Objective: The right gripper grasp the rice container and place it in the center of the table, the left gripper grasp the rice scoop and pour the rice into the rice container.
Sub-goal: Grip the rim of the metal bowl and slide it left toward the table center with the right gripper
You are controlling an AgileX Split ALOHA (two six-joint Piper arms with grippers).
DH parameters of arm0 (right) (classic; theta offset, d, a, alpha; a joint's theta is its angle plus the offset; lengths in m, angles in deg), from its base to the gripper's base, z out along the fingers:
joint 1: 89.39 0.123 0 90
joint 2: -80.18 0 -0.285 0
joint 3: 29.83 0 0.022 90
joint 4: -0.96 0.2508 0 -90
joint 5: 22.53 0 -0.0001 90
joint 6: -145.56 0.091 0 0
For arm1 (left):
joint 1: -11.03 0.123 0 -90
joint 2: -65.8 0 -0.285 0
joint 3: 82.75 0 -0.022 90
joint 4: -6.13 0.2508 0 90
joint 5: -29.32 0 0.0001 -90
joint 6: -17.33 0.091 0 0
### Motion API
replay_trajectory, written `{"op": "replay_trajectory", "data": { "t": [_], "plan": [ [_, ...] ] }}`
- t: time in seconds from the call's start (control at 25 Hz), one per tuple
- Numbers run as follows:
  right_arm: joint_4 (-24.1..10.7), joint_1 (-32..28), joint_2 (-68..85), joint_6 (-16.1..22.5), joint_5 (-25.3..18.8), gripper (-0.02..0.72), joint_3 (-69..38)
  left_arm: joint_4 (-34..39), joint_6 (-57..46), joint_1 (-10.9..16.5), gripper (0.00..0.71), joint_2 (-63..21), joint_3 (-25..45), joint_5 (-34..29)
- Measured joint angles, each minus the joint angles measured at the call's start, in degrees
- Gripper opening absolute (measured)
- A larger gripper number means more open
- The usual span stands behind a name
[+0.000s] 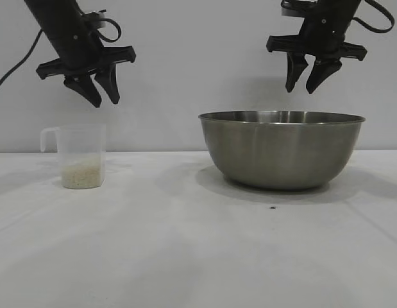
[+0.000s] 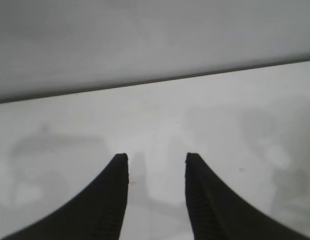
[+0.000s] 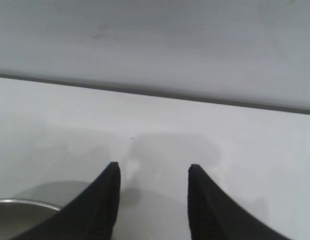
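The left gripper [image 1: 102,94] hangs above the cup [image 1: 82,156] of rice [image 1: 82,175]; the right gripper [image 1: 308,82] above the bowl [image 1: 281,149]; both jaws part-open, empty (only the right wrist view catches the bowl's rim, bench [image 1: 185,244] beyond).

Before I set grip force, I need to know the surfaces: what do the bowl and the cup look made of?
The rice container looks like stainless steel with a brushed grey finish: soft reflections on its wall and a thin bright rim. The rice scoop looks like translucent plastic, probably thin-walled: the rice shows through its cloudy side, and its handle is moulded near the rim.
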Motion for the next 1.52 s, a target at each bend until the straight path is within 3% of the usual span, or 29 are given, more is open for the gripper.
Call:
{"op": "replay_trajectory", "data": {
  "t": [0.24,0.32,0.6,1.04,1.2,1.32,1.52],
  "plan": [
    [0.11,0.0,0.0,0.12,0.0,0.307,0.0,0.0,0.0,0.0,0.225,0.0,0.0,0.0],
    [0.11,0.0,0.0,0.12,0.0,0.258,0.0,0.0,0.0,0.0,0.225,0.0,0.0,0.0],
    [0.11,0.0,0.0,0.12,-1.58,0.26,0.0,0.09,0.0,0.0,0.225,0.0,0.0,0.0],
    [-4.66,0.0,4.53,-0.51,-17.84,0.26,0.14,0.09,0.0,0.47,0.225,0.0,0.0,-2.02],
    [-5.55,0.0,7.35,-0.59,-21.39,0.26,-2.38,0.09,0.0,0.93,0.225,-0.34,0.0,-2.11],
    [-6.82,0.0,7.48,-0.59,-21.93,0.26,-7.0,0.09,0.0,1.06,0.225,-1.24,0.0,-2.11],
    [-7.19,0.0,6.78,-0.59,-19.02,0.26,-12.22,0.22,0.0,1.06,0.225,-2.1,-0.04,-2.11]
  ]
}}
